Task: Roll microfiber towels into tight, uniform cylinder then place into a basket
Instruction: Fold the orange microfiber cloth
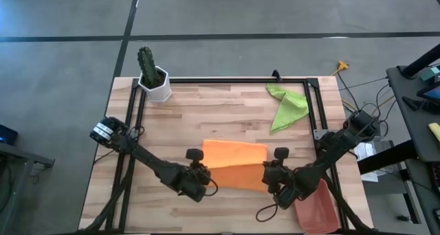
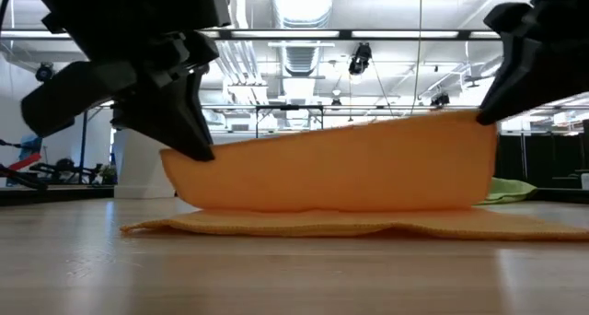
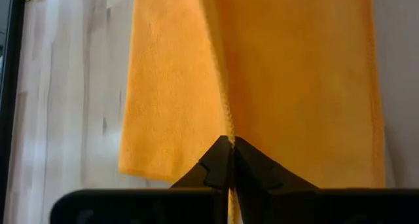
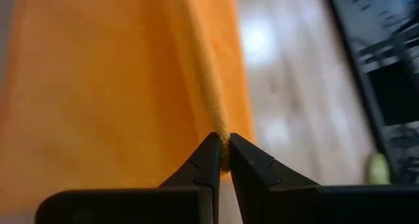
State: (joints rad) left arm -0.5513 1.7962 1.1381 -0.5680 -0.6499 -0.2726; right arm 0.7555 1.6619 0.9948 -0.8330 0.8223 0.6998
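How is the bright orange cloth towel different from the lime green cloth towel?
The bright orange cloth towel sits mid-table, one edge lifted by the left gripper and right gripper, both shut on it. The lime green cloth towel lies crumpled at the far right, untouched. The orange one is spread and partly folded; the green one is bunched. Both are soft cloths.

Wooden table on a grey concrete floor crossed by dark seams. Above the table, an open ceiling carries ducts and bright strip lights; cables trail beside the table.
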